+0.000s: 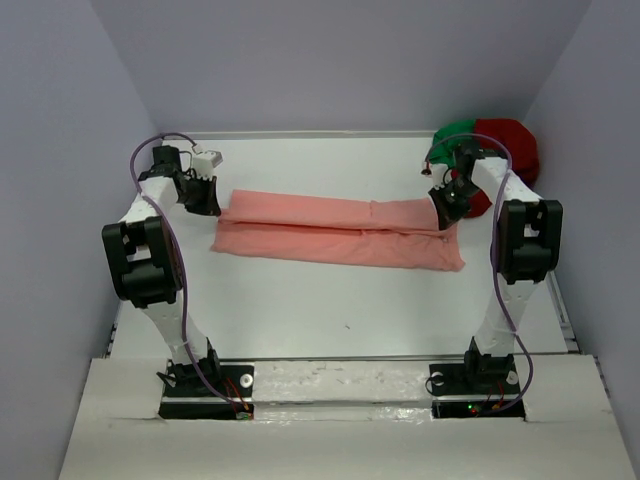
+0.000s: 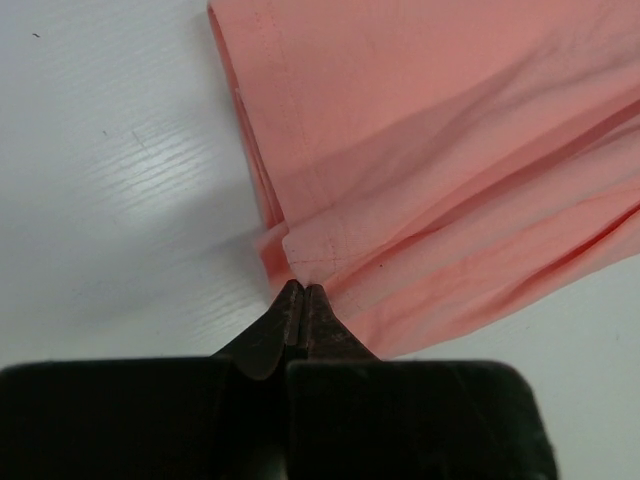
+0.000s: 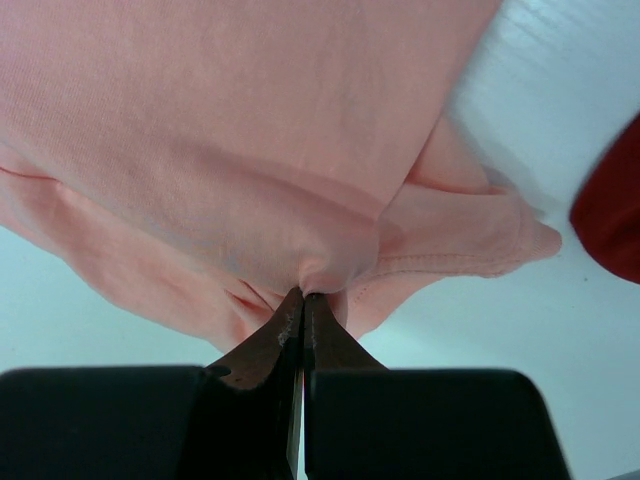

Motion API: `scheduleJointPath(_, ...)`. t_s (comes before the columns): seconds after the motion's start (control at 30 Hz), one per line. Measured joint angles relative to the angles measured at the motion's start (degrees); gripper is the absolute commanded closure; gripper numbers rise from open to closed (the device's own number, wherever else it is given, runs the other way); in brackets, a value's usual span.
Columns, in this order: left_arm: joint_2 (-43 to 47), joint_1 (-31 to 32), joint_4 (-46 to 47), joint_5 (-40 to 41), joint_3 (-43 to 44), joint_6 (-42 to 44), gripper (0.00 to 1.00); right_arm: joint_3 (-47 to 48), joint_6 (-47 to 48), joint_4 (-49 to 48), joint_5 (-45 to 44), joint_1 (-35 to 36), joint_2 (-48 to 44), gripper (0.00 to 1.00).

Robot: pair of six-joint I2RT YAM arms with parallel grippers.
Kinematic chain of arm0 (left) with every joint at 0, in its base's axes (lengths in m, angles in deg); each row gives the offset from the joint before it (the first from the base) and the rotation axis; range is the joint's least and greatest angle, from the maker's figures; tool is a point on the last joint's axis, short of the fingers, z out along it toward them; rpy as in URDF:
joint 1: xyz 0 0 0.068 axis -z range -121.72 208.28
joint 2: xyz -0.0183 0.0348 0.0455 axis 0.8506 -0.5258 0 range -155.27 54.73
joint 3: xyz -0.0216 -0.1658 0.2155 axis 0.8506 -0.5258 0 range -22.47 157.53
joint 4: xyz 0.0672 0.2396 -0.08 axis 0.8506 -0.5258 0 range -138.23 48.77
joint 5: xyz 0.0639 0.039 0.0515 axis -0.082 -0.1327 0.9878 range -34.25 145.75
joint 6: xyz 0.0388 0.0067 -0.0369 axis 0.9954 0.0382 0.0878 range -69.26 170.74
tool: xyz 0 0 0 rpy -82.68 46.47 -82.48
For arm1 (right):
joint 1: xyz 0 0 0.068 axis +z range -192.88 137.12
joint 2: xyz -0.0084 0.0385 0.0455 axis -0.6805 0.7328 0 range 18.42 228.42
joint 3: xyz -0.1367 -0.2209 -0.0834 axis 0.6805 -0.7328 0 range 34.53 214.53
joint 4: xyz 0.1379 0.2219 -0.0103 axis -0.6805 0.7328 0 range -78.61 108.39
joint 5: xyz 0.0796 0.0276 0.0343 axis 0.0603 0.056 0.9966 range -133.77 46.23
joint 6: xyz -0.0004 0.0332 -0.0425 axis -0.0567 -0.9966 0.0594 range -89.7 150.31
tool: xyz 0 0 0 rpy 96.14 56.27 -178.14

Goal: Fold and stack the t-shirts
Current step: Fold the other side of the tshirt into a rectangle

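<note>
Top external, left end effector point(image 1: 209, 205), right end effector point(image 1: 446, 211), pinching salmon-pink shirt point(image 1: 335, 232)

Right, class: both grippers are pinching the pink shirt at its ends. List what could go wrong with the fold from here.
1. The left gripper and right gripper each pinch only a small edge of the salmon-pink shirt; the cloth may slip out if pulled.
2. The dark red shirt and green shirt lie close beside the right gripper; it might snag them.
</note>
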Motion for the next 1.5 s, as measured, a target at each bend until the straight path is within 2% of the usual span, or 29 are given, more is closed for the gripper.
scheduleJointPath(0.37, 0.0, 0.9, 1.0, 1.3, -3.6, -0.2, 1.00, 0.0, 1.4, 3.4, 2.0, 0.0, 0.9, 1.00)
scheduleJointPath(0.67, 0.0, 4.7, 2.5, 7.7, -5.1, -1.0, 0.99, 0.0, 2.6, 6.2, 2.3, 0.0, 2.2, 1.00)
scheduleJointPath(0.7, 0.0, 5.2, 2.6, 8.4, -5.1, -1.2, 0.96, 0.0, 2.7, 6.2, 2.3, 0.0, 2.2, 1.00)
scheduleJointPath(0.77, 0.0, 5.9, 2.9, 10.0, -5.1, -1.4, 0.90, 0.0, 2.8, 6.3, 2.2, 0.0, 2.6, 0.88)
scheduleJointPath(0.8, 0.0, 6.3, 2.9, 11.1, -5.1, -1.6, 0.83, 0.0, 2.9, 6.2, 2.2, 0.0, 2.8, 0.79)
scheduleJointPath(0.83, 0.0, 6.5, 2.9, 11.9, -5.1, -1.7, 0.77, 0.0, 2.9, 6.3, 2.2, 0.0, 3.1, 0.63)
scheduleJointPath(0.87, 0.0, 6.9, 2.9, 12.9, -5.1, -1.9, 0.70, 0.0, 3.1, 6.3, 2.1, 0.0, 3.2, 0.57)
scheduleJointPath(0.9, 0.0, 7.2, 2.8, 13.7, -5.1, -2.0, 0.58, 0.0, 3.2, 6.4, 1.9, 0.0, 3.4, 0.53)
scheduleJointPath(1.03, 0.0, 8.1, 2.8, 16.8, -5.1, -2.5, 0.43, 0.0, 3.4, 7.5, 1.1, -0.1, 3.8, 0.37)
scheduleJointPath(1.07, 0.0, 8.3, 2.8, 17.3, -5.1, -2.5, 0.32, 0.1, 3.4, 7.7, 0.9, -0.2, 3.8, 0.35)
scheduleJointPath(1.13, 0.0, 8.4, 2.6, 18.7, -4.9, -2.7, 0.20, 0.7, 3.5, 8.3, 0.6, -0.3, 3.8, 0.30)
scheduleJointPath(1.17, 0.0, 8.4, 2.5, 19.1, -4.7, -2.6, 0.11, 1.0, 3.5, 8.5, 0.4, -0.3, 3.8, 0.29)
scheduleJointPath(1.23, 0.0, 8.4, 1.7, 20.8, -3.7, -2.6, 0.07, 1.9, 3.6, 9.1, -0.1, -0.4, 3.8, 0.25)
scheduleJointPath(1.27, 0.0, 8.4, 1.6, 21.3, -3.2, -2.5, 0.02, 2.9, 3.6, 9.2, -0.3, -0.4, 3.8, 0.24)
scheduleJointPath(1.5, 0.3, 8.4, -1.8, 28.4, 5.7, -1.1, 0.01, 11.1, 3.7, 11.8, -1.5, -0.4, 3.7, 0.18)
